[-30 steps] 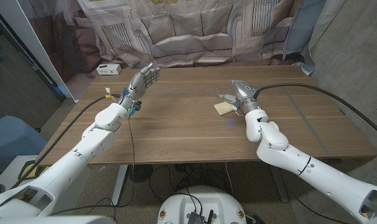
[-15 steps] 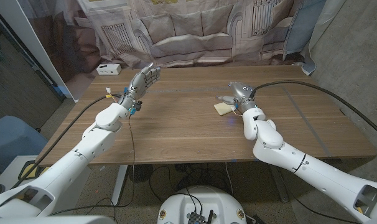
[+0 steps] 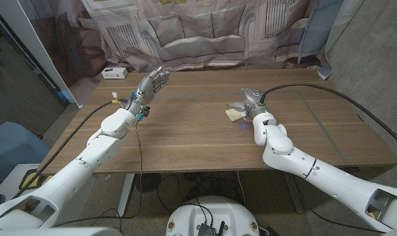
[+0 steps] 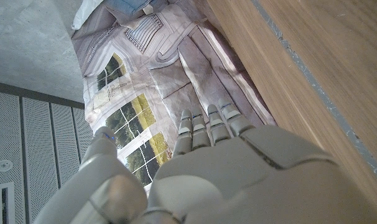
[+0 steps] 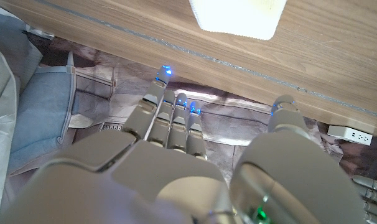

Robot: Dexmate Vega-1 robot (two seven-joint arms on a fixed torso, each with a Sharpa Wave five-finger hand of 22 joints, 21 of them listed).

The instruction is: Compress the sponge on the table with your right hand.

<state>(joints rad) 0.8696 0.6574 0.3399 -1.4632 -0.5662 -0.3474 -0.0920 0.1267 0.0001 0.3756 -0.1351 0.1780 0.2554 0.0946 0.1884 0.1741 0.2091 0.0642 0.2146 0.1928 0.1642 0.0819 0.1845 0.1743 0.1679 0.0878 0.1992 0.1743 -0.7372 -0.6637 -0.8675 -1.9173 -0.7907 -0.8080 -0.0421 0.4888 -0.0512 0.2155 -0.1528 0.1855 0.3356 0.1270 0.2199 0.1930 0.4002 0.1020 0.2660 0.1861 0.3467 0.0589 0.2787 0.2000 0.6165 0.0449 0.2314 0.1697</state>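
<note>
Makeshift lab: printed backdrop curtain [image 3: 205, 33], bare concrete wall [image 3: 369, 39], loose floor cables [image 3: 179, 187].

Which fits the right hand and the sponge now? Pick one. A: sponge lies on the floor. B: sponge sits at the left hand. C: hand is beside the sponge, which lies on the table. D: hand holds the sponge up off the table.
C: the sponge lies on the table just by the right hand, whose fingers are apart and hold nothing; the left hand is far off.
</note>
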